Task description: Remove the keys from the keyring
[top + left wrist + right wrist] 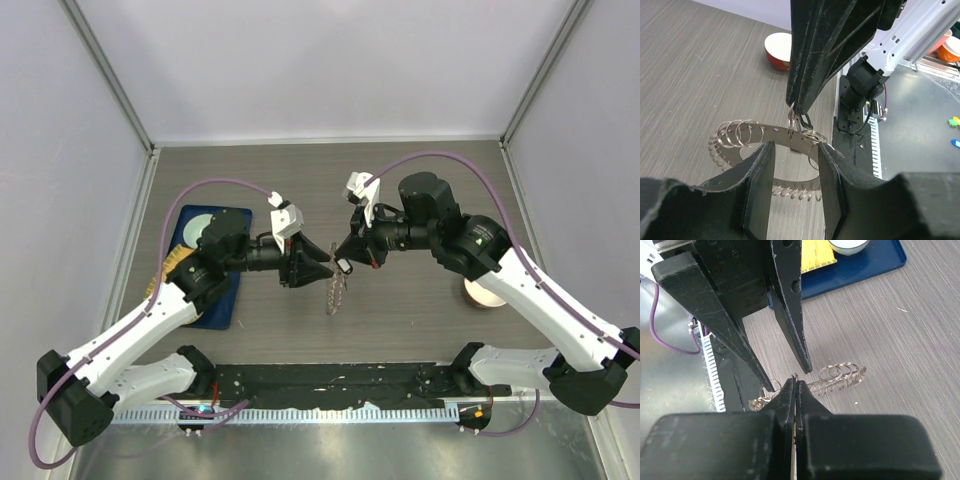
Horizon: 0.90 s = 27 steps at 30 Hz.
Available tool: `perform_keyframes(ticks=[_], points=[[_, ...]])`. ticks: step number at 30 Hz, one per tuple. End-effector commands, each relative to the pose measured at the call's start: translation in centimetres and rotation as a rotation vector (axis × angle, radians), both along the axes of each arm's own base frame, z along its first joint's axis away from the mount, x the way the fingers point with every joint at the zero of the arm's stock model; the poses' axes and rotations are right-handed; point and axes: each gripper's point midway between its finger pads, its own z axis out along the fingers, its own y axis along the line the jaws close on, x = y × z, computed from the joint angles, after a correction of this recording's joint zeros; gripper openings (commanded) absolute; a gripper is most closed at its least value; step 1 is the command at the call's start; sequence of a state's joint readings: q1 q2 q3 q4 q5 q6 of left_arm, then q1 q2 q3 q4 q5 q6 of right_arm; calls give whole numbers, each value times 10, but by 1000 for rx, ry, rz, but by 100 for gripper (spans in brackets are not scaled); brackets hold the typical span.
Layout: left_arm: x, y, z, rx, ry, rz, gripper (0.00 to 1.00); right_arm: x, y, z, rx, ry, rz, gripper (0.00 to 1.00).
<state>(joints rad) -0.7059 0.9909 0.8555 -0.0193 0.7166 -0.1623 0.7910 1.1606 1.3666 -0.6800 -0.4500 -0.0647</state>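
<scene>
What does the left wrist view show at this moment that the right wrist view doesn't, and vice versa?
Only the left wrist: a red-and-white round bowl on the grey wood-grain table, and the round grey metal keyring seen nearly face-on. Only the right wrist: a dark blue flat tray carrying a pale round bowl; the keyring appears edge-on. Both: the left fingers apart at the keyring, the right fingers shut on a small silver wire loop of it.

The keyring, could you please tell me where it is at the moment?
In the top view the keyring is mid-table, edge-on to the camera, right between the left tool and the right tool.
</scene>
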Motion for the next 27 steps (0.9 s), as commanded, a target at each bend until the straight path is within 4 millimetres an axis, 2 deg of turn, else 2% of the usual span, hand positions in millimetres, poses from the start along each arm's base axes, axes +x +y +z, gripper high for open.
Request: perform_keyframes(ticks=[1, 10, 13, 17, 18, 20, 21, 22, 27], points=[[-4, -5, 30, -57, -104, -59, 43, -2, 7, 28, 97, -65, 27, 1], [-3, -11, 35, -62, -113, -95, 43, -3, 9, 28, 108, -58, 37, 1], [-3, -12, 33, -58, -104, -102, 39, -3, 10, 27, 114, -54, 35, 1], [-6, -12, 33, -60, -109, -110, 25, -3, 10, 25, 113, -49, 34, 1], [-6, -11, 33, -58, -108, -109, 17, -3, 10, 26, 115, -50, 32, 1], [-8, -9, 32, -55, -116, -110, 10, -2, 9, 25, 113, -52, 25, 1], [-8, -9, 32, -53, -118, -110, 3, -2, 9, 25, 112, -53, 24, 1], [-8, -8, 31, -53, -118, -109, 0, -2, 9, 25, 113, -55, 21, 1], [-5, -6, 33, -52, -110, -71, 0, 1, 6, 23, 105, -64, -2, 1]])
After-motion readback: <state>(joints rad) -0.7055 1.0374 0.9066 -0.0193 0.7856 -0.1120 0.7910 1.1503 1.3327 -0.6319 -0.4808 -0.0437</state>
